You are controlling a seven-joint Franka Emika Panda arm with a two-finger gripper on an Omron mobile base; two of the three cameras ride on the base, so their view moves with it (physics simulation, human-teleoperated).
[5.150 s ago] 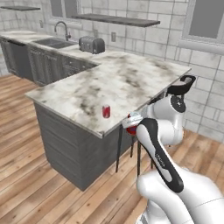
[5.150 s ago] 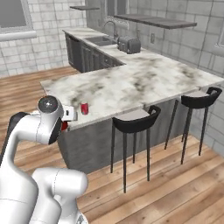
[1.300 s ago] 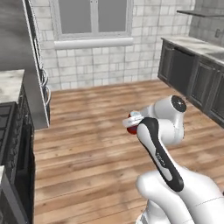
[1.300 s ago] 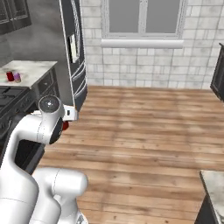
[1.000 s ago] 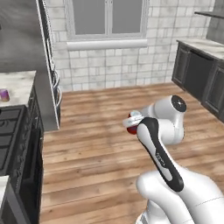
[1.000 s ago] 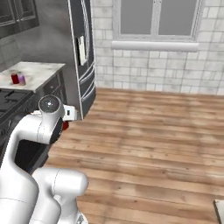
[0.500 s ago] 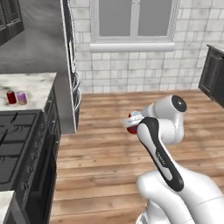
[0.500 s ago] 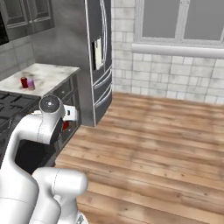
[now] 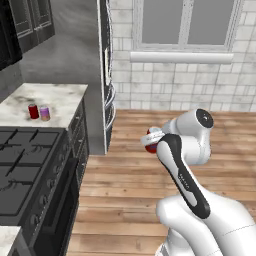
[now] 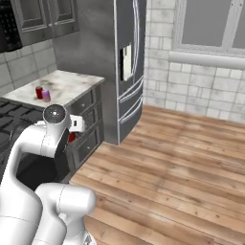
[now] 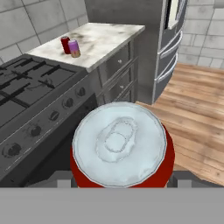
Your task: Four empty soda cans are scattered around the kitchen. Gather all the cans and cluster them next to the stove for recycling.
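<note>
A red can [image 11: 122, 146] with a silver top sat in the gripper [image 9: 151, 141], its lid facing the hand camera; the jaws were closed on the can's sides. In the left base view the can [image 9: 150, 146] showed as a red patch at the hand, held in the air over the wood floor [image 9: 130, 175], off to the side of the stove [image 9: 30, 165]. In the right base view the gripper [image 10: 74, 129] was held near the cabinet drawers [image 10: 88, 124], with a red sliver of the can [image 10: 72, 138] beneath it.

Two further cans stood upright on the marble counter [image 9: 60, 100] just beyond the stove: a red one [image 9: 33, 111] and a purple one [image 9: 45, 113], just beside each other; whether they touched could not be told. The counter lay between the stove and the fridge [image 10: 127, 62]. The stove's black grates and front knobs [image 11: 65, 103] were visible in the hand view. A window [image 9: 185, 25] sat in the tiled wall behind the arm.
</note>
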